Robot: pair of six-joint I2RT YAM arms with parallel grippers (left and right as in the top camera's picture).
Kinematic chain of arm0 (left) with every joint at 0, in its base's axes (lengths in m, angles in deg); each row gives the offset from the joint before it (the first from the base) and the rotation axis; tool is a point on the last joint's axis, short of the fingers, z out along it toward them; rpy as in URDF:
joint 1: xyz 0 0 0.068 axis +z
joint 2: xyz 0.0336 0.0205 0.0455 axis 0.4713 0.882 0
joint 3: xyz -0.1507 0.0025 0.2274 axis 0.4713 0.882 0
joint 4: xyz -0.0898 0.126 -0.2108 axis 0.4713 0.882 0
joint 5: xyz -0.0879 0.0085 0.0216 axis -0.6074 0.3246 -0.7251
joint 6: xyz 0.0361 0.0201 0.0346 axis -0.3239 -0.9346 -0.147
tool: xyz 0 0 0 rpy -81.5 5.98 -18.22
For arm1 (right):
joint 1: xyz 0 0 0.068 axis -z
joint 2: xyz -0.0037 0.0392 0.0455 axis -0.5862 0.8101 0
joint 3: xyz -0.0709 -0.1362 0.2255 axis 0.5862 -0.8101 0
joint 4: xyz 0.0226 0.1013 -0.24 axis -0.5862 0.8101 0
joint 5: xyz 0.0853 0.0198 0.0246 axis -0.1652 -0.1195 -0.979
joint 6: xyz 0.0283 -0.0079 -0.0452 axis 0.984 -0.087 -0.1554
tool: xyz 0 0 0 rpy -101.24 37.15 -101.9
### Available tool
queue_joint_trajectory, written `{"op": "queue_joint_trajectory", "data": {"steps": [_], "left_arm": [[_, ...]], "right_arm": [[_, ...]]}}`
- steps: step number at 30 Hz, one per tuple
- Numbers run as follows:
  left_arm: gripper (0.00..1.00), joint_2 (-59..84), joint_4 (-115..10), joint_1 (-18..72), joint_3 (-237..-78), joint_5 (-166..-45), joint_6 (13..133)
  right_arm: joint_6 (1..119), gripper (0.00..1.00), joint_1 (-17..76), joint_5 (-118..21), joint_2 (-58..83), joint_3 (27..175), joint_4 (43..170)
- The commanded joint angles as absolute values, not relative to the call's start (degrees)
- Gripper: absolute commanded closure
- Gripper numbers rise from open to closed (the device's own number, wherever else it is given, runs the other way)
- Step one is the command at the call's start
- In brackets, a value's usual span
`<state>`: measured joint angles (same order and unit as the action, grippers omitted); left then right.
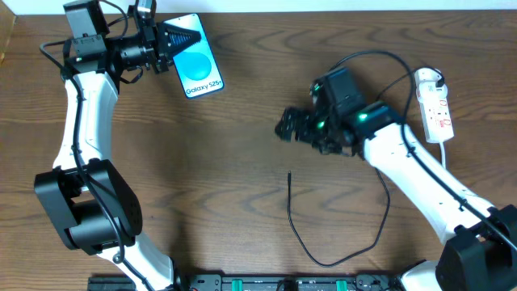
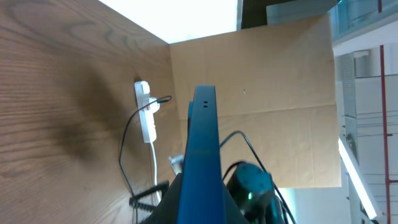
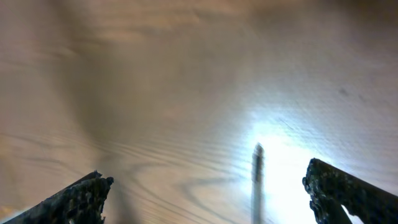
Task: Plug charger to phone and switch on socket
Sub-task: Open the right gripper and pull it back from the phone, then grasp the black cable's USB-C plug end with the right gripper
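phone, one, pinched in left claw, one charger, one socket, right claw spread

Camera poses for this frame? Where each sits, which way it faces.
Overhead: above the table, facing straight down; both arms, left gripper holding the phone, charger, socket.
Left wrist: on the left arm, looking along the phone's edge toward socket and right arm.
Right wrist: facing down at the table; open right gripper frames the charger tip.
Shared: overhead and left wrist both see phone and socket.
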<state>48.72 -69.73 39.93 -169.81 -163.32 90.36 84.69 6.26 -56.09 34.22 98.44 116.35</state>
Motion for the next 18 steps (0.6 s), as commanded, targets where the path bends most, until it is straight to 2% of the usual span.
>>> {"op": "queue_joint_trajectory", "data": {"steps": [1,11,14,18], "left_arm": [[0.93,47.2,-69.8,40.1,-169.5,-165.7,89.4],[0.93,47.2,-69.8,40.1,-167.0,-165.8,89.4],[0.93,47.2,-69.8,40.1,-167.0,-165.7,89.4],[0.92,47.2,-69.8,40.1,-167.0,-165.7,89.4]], "right_arm": [[81.7,0.01,2.2,-46.1,33.6,98.9,121.0],[86.5,0.01,-2.2,-42.8,39.4,97.6,121.6],[88.0,0.06,-2.2,-44.1,44.6,97.6,121.3],[87.9,0.16,-2.1,-51.0,49.4,97.6,121.3]]}}
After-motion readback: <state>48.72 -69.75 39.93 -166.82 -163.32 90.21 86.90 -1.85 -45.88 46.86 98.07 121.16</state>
